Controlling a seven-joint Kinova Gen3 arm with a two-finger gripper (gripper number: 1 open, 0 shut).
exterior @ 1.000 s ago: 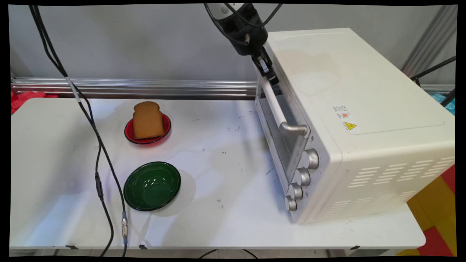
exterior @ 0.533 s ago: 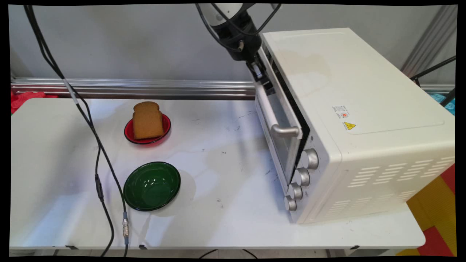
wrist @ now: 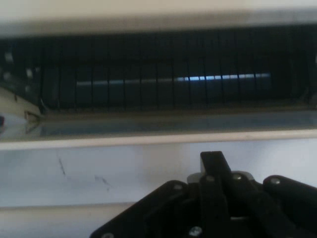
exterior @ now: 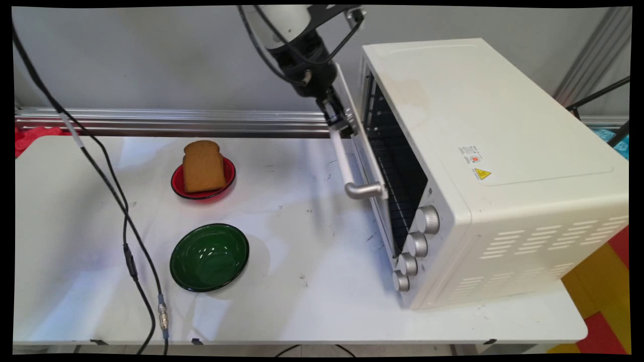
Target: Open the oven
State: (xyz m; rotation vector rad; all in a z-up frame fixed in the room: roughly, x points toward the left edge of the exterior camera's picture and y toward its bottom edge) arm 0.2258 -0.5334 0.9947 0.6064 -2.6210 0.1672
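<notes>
My black gripper (exterior: 338,124) is shut on the far end of the white oven's (exterior: 503,151) door handle (exterior: 347,166). The glass door (exterior: 370,166) stands ajar, tilted out from the top, and the dark wire rack (exterior: 397,186) shows behind it. In the hand view the gripper (wrist: 214,163) sits just before the door's top edge (wrist: 158,140), with the dark oven cavity (wrist: 158,79) beyond. A slice of brown bread (exterior: 203,166) lies on a red plate (exterior: 177,187) left of the oven.
A green bowl (exterior: 210,257) sits nearer the front, below the red plate. Several silver knobs (exterior: 427,219) line the oven's front. Black cables (exterior: 126,226) hang over the table's left side. A metal rail (exterior: 176,120) runs along the wall.
The gripper has moved left and down with the handle, and the oven door has swung from shut to partly open, uncovering the rack inside.
</notes>
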